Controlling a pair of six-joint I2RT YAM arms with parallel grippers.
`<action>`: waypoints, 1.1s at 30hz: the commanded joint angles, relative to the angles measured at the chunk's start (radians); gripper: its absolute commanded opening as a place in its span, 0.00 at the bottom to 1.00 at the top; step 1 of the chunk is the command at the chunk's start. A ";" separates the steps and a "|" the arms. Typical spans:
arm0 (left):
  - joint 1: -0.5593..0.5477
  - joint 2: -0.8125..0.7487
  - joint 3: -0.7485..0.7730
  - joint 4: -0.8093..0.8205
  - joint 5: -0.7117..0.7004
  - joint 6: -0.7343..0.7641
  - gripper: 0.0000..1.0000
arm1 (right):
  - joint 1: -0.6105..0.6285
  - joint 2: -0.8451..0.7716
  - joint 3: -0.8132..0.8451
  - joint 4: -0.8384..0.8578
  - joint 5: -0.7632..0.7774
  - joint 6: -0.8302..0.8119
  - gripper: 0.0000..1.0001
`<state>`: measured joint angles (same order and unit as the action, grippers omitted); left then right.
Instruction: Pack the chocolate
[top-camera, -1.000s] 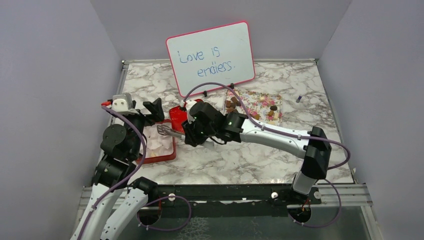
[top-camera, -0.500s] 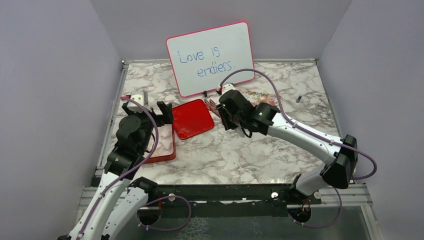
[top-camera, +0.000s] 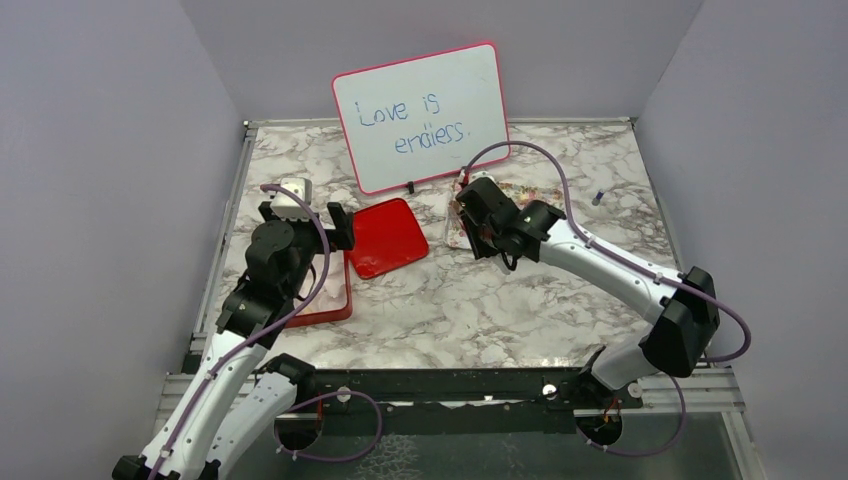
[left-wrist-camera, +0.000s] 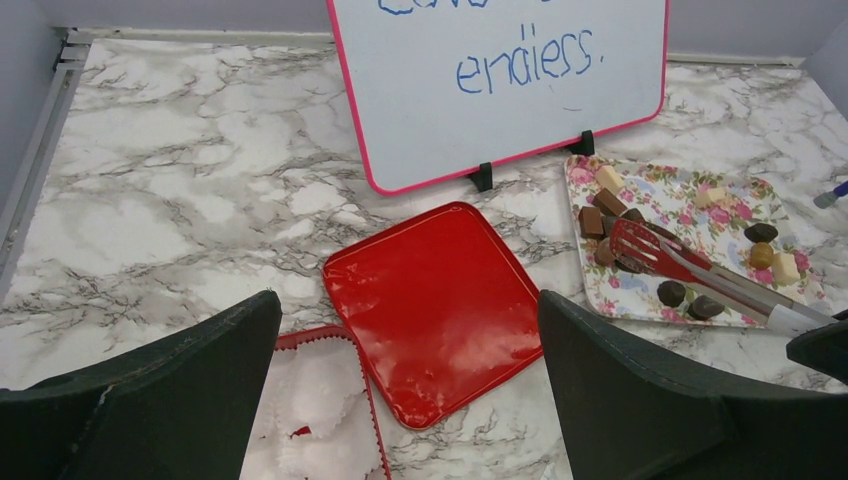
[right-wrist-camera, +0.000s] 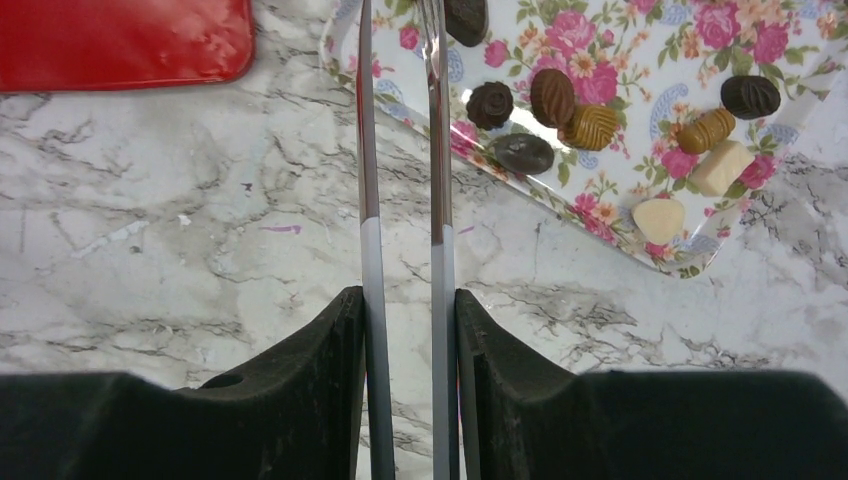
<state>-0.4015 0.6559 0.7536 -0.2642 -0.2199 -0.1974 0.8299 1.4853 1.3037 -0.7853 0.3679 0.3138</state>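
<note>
Chocolate (right-wrist-camera: 553, 97) lies on the flowered tray (right-wrist-camera: 650, 90), far right of the bench. Over the last second my right gripper (right-wrist-camera: 407, 300), clenched on the tongs (left-wrist-camera: 660, 255), swung from the red box (left-wrist-camera: 370, 420) back to the tray. I judge another pickup is next. Left gripper (left-wrist-camera: 408, 300) is released, hovering above the box.

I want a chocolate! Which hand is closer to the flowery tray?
Right. The right hand holds tongs reaching onto the tray; the left hand is beyond the red lid, farther off.

Marble tbl (top-camera: 480, 300), red lid (left-wrist-camera: 435, 305), floral tray (left-wrist-camera: 672, 190), whiteboard (top-camera: 420, 115), poss. pen (top-camera: 597, 197)
</note>
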 joint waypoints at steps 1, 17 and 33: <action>-0.004 -0.015 -0.003 0.014 0.019 0.022 0.99 | -0.041 0.021 -0.024 0.042 -0.012 0.014 0.38; -0.004 -0.028 -0.014 0.023 0.024 0.033 0.99 | -0.048 0.060 -0.049 0.082 -0.072 0.025 0.42; -0.004 -0.030 -0.010 0.024 0.021 0.038 0.99 | -0.051 0.122 -0.026 0.055 -0.005 0.050 0.42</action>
<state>-0.4015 0.6376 0.7444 -0.2634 -0.2165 -0.1707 0.7795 1.5982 1.2583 -0.7277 0.3027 0.3389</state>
